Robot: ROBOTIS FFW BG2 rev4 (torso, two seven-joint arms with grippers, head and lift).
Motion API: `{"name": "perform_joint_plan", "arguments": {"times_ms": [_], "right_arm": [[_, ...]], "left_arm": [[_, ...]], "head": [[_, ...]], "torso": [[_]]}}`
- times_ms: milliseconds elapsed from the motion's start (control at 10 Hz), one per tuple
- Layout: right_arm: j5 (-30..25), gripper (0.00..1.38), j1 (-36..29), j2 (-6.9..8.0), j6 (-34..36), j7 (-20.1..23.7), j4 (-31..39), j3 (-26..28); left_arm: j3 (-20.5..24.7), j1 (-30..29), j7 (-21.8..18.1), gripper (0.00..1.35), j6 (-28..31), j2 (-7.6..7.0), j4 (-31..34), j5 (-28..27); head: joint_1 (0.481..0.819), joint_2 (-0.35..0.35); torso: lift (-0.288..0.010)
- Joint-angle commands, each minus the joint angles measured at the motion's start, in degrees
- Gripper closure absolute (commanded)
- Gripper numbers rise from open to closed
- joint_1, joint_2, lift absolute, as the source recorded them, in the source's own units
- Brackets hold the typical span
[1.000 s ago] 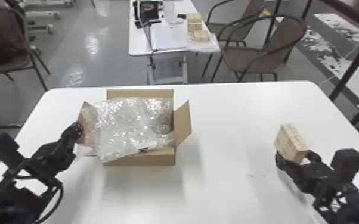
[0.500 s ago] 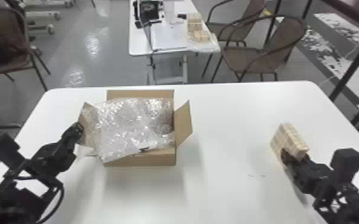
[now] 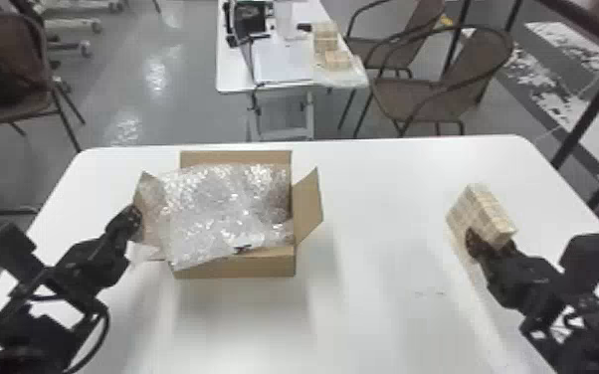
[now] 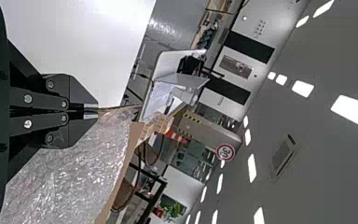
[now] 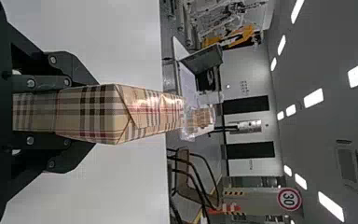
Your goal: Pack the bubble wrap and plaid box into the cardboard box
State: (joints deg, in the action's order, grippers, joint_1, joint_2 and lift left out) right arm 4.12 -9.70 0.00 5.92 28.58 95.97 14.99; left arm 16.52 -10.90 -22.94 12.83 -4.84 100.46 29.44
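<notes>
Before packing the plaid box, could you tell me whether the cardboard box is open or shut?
Open: the right flap of the cardboard box splays outward, and no flap covers the bubble wrap.

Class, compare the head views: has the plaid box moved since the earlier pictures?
Yes. In the head view, the plaid box now appears nearer the far edge of the table; whether lifted or carried forward, I cannot tell.
</notes>
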Motion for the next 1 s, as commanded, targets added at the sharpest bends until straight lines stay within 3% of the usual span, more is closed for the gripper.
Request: {"name": "perform_joint_plan", "arguments": {"times_ms": [0,400,600,900], "right_arm": [[1.51,1.01,-0.05,0.05,2.08,-0.01,7.38,-2.51],[12.93,1.01,4.60,0.05,12.98,1.39,14.06,-12.79],[18.21,1.01,10.49,-2.37,19.04,6.14,11.34,-18.06],[25.24,1.01,16.91,-2.64,23.26,9.22,7.82,-24.22]], "left_arm": [[0.00,0.09,0.00,1.21,-0.09,0.09,-0.09,0.00],[-0.52,0.61,0.00,1.21,-0.09,0.09,-0.44,0.00],[-1.05,1.05,0.00,1.21,-0.09,0.01,-0.79,0.00],[-1.84,1.93,0.00,1.21,-0.09,0.01,-1.76,-0.18]], "head": [[0.695,0.035],[0.695,0.115],[0.695,0.200],[0.669,0.280]], "torso": [[-0.122],[-0.122],[-0.122],[-0.122]]}}
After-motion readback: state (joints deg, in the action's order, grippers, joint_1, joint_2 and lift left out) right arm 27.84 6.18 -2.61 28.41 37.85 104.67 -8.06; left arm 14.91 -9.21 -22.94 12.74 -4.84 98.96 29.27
